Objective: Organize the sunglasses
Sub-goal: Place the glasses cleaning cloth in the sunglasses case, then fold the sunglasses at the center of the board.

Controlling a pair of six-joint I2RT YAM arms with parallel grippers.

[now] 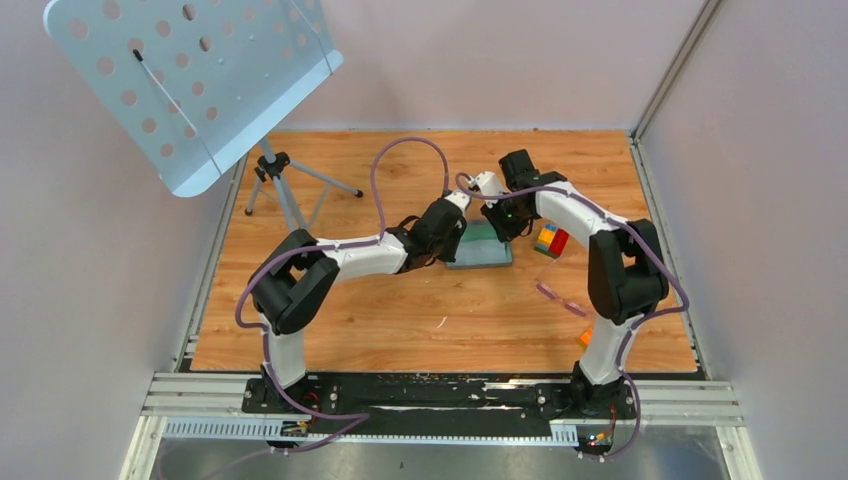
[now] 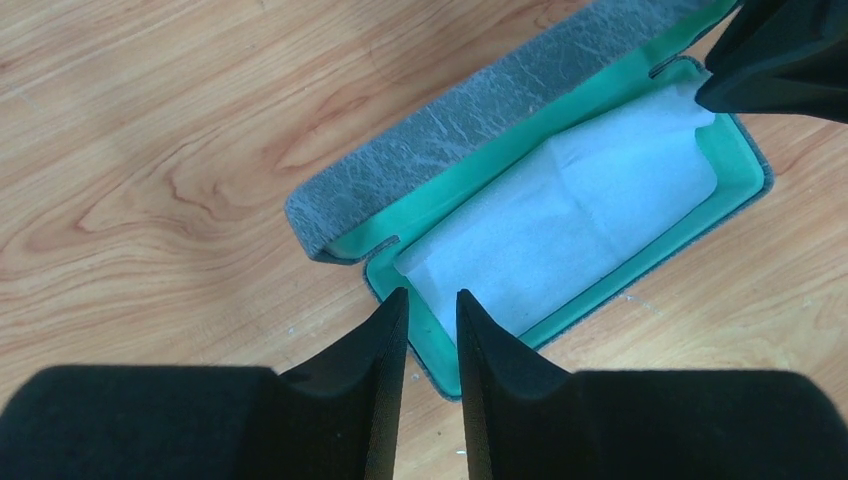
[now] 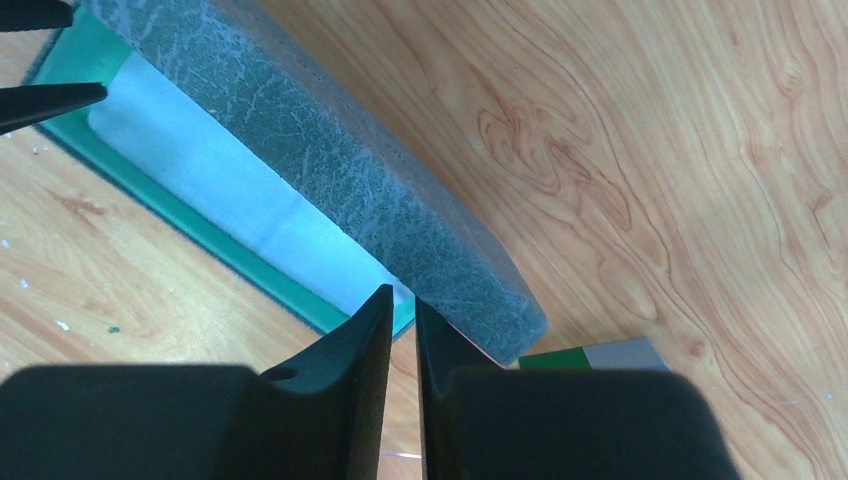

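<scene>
The small sunglasses with a thin translucent purple-pink frame (image 1: 560, 298) lie on the bare wooden worktop (image 1: 400, 320), near the right arm's upright link and apart from the grey oblong glasses case (image 2: 470, 110). They are outside the case, and neither end effector touches them. The case sits open at mid-worktop with its lid standing up along one long side. Its teal inside shows, and a pale grey-blue cloth (image 2: 560, 220) lies flat in its tray. The left end effector (image 2: 432, 305) is at one short end of the case. Its dark fingers are a narrow gap apart, and the tray's end wall crosses that gap; whether they pinch the wall I cannot tell. The right end effector (image 3: 402, 300) is at the opposite end by the lid's lower corner. Its fingers are parted by only a slit, and I cannot tell whether they have a grip there either. A small stack of red, yellow, green and blue blocks (image 1: 550, 240) sits just beside the case on the right. A pale blue perforated metal stand on a tripod (image 1: 190, 80) occupies the far left corner.
</scene>
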